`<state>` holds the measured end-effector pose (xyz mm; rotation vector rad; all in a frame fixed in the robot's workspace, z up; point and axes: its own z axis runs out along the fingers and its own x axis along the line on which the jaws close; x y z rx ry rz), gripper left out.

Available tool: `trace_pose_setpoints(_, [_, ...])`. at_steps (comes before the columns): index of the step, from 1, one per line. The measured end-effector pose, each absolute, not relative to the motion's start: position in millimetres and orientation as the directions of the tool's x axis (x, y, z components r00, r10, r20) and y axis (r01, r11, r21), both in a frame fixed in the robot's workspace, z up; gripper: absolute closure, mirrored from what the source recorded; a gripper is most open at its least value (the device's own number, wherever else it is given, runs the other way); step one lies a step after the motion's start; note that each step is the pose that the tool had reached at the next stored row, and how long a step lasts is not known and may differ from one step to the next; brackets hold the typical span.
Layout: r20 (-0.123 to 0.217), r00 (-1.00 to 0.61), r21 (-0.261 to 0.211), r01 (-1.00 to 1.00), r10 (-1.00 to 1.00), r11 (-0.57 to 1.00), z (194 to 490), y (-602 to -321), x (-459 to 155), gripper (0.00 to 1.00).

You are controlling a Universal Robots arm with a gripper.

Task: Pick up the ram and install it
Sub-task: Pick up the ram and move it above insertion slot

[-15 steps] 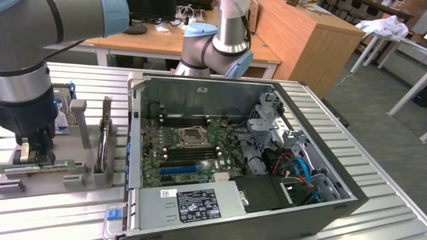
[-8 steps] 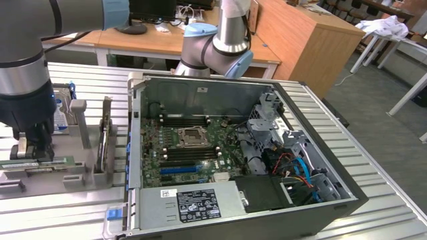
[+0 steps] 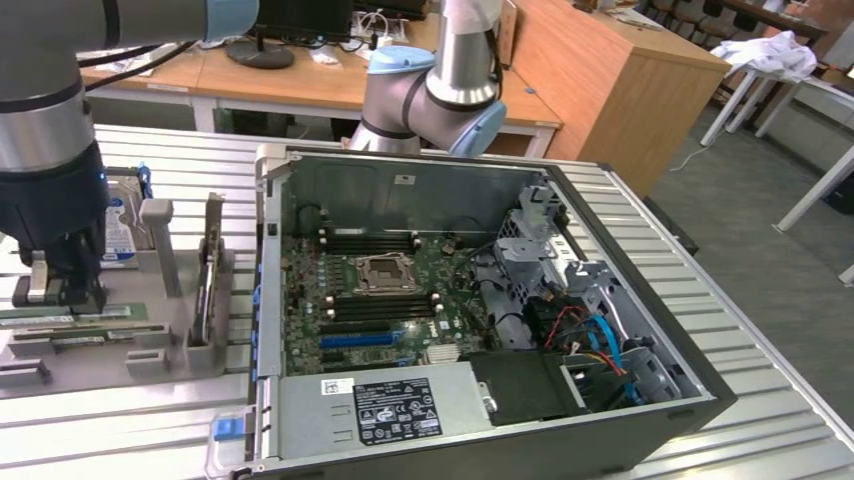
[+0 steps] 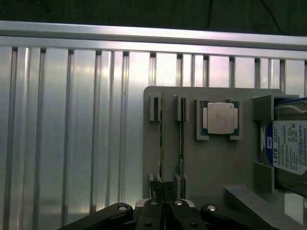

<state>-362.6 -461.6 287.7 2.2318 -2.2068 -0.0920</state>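
The ram is a thin green stick held on edge above the grey holder. A second, similar stick stands in the slot beside it. My gripper is near the middle of the first stick, with its fingers pressed together on the stick's edge. In the exterior view the gripper sits low over the holder at that view's left, right above the green sticks. The stick is out of its slot.
A CPU and a blue-labelled hard drive share the holder. The open computer case stands to the exterior view's right, showing its motherboard with dark memory slots. Another arm rises behind the case.
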Motion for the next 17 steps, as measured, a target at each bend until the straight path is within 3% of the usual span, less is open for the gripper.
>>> trace_pose_setpoints(17, [-0.04,-0.007,0.042,-0.999,-0.999,0.005,321.2,-461.6,-361.1,0.89])
